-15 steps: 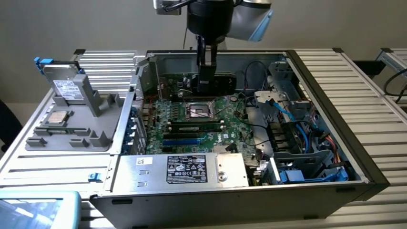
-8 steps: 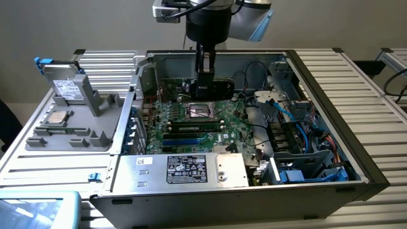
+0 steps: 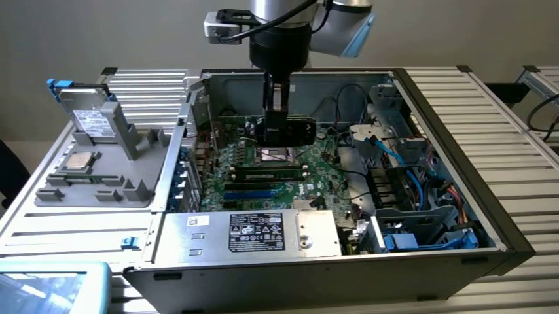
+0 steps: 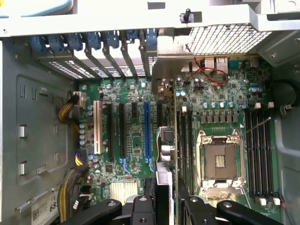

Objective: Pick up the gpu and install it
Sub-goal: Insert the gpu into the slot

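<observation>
One open computer case [image 3: 349,278] stands mid-worktop [image 3: 498,98], its power supply [image 3: 262,232] along the nearest wall. Beyond it, above the motherboard [image 3: 262,173], the arm's pincer [image 3: 281,131] clamps the gpu [image 3: 297,131], the card upright, its black cooler showing. The wrist view adds what the exterior view cannot: the card edge-on between both fingers [image 4: 140,211], flanked by the blue slot [image 4: 146,131] and the empty processor socket [image 4: 220,161]. A hard drive [image 3: 88,121] stands in a grey holder [image 3: 105,176] toward the worktop's edge at the exterior view's left.
</observation>
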{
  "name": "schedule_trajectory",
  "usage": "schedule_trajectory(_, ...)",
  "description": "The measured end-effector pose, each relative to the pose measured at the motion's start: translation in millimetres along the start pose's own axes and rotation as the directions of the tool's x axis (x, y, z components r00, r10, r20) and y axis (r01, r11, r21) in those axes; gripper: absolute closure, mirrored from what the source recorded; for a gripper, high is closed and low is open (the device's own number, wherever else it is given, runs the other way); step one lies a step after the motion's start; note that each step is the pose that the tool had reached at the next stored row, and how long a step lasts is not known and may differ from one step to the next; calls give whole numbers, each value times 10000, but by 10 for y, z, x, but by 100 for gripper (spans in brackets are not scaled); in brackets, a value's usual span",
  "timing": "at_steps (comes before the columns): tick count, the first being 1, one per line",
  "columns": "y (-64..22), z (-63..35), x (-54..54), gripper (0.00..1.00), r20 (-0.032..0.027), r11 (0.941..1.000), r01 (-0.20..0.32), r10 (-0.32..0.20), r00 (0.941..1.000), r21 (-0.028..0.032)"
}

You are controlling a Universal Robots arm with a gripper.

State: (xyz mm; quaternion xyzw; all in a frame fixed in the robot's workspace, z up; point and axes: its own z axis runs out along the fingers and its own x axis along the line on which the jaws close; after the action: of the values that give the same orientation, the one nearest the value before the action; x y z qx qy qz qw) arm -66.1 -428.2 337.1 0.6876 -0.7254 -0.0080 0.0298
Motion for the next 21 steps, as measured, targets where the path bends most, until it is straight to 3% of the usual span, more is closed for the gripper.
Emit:
schedule_trajectory(9, 36, 124, 107, 71, 146, 10000, 9, -8, 9999, -24)
schedule_trajectory(15, 47, 177, 116, 71, 362, 10000, -17, 19, 9993, -53)
schedule_trajectory(21, 74, 276, 126, 71, 371, 10000, -39, 42, 9993, -69)
